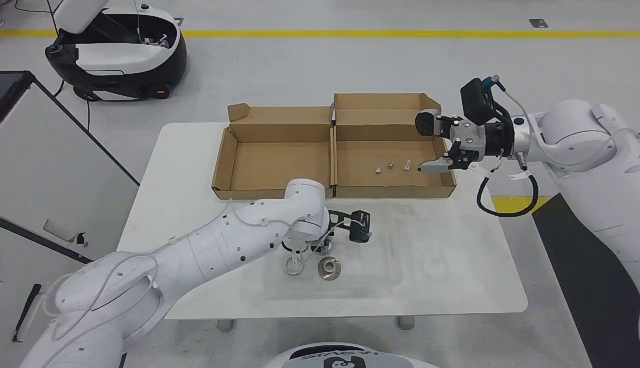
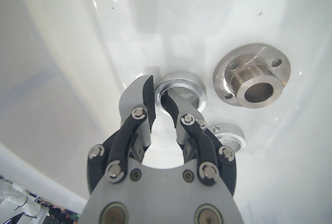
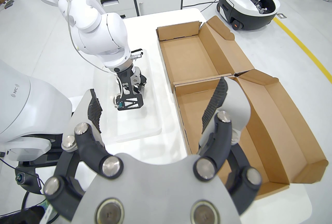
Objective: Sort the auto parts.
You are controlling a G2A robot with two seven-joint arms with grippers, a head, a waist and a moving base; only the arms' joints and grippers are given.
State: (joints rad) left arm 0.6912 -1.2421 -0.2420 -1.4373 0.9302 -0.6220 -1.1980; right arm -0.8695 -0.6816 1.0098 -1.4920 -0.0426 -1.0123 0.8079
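In the left wrist view my left gripper (image 2: pixel 158 95) straddles the wall of a silver ring (image 2: pixel 186 85) lying in the clear tray (image 2: pixel 77 27). One finger is outside the ring, the other inside, closing on the wall. A flanged bronze bushing (image 2: pixel 250 77) lies beside it, and a second silver collar (image 2: pixel 232 135) sits partly behind a finger. From above, the ring (image 1: pixel 293 265) and bushing (image 1: pixel 328 267) rest under the left gripper (image 1: pixel 300 253). My right gripper (image 1: pixel 432 145) hangs open and holds nothing at the right end of the right cardboard box (image 1: pixel 395 183).
Two open cardboard boxes stand side by side at the back: the left box (image 1: pixel 270 158) is bare inside, and the right one holds three small metal parts (image 1: pixel 393 164). The clear tray (image 1: pixel 400 268) lies in front of them. Bare tabletop (image 1: pixel 480 268) extends to the right.
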